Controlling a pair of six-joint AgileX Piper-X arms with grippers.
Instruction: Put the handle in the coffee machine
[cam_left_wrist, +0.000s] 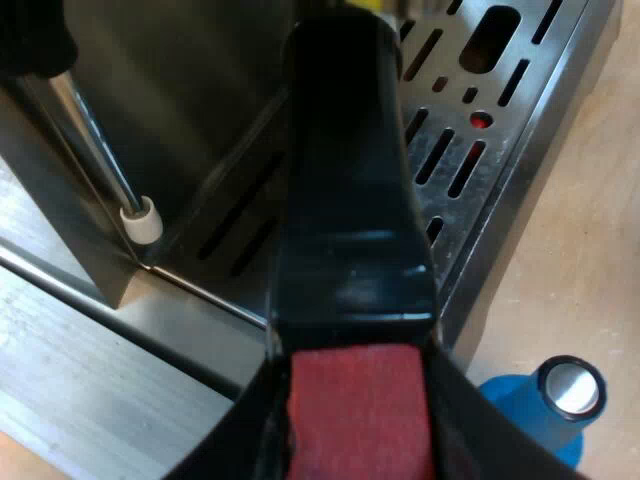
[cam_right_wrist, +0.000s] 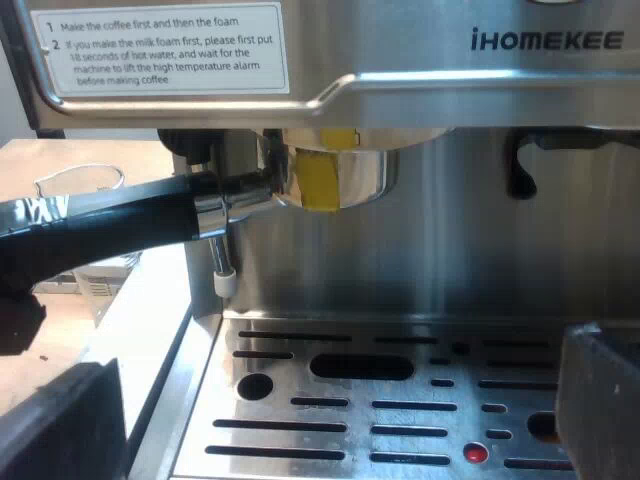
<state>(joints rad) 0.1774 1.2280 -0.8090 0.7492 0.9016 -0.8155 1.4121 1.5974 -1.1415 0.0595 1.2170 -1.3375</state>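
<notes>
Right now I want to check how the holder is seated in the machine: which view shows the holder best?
The right wrist view: the holder has its metal basket up under the front of the espresso machine, with its dark handle running out sideways. The left wrist view gives its handle close up with the red end, above the drip tray.

a blue tamper (cam_left_wrist: 540, 408) stands upright on the pale wooden table (cam_left_wrist: 592, 200), its shiny metal end facing up.

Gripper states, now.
Left gripper: shut on the handle.
Right gripper: open, holding nothing.
</notes>
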